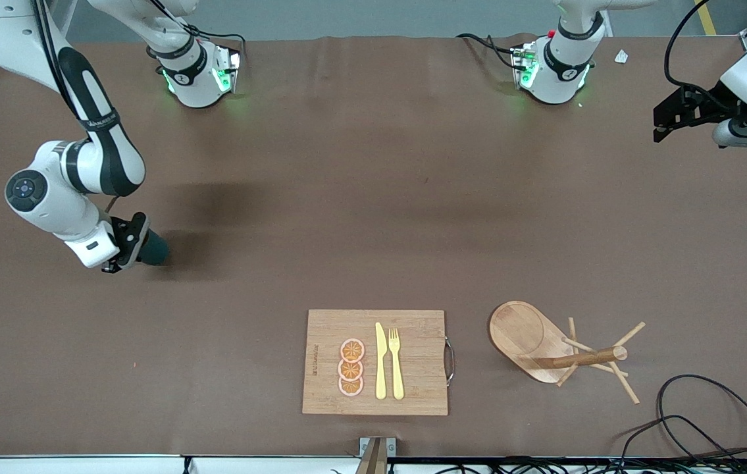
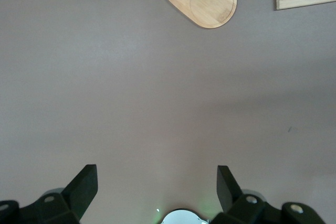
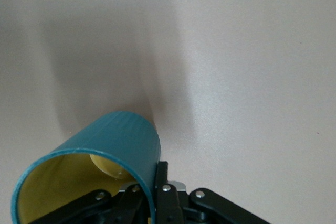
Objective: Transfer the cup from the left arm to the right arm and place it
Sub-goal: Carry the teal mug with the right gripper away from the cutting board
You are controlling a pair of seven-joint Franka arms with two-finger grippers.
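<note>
Cup (image 3: 113, 153) transfer looks done: the teal mug sits in the right end effector (image 1: 124, 245), pinched at its rim with one finger inside the yellowish interior and one outside, as the right wrist view shows. What remains, judging by this, is the placing.

Nearest the front camera lies a wooden cutting board (image 1: 412, 388) carrying three orange slices (image 1: 351, 368), a yellow knife (image 1: 380, 361) and a yellow fork (image 1: 396, 362). Beside it, toward the left arm's end of the counter (image 1: 373, 217), a wooden mug rack (image 1: 547, 345) stands upright on its oval base, its pegs sticking out sideways.

Farther from that camera, toward the right arm's end, the right end effector holds the cup low over bare counter, roughly upright so its open mouth faces the wrist camera; whether its base touches the surface cannot be told. A dark shadow lies on the counter just beside it.

The left end effector (image 2: 157, 192) waits with its fingers (image 2: 86, 182) spread wide and holding nothing, raised above the counter's edge at the left arm's end, well apart from the cup.
</note>
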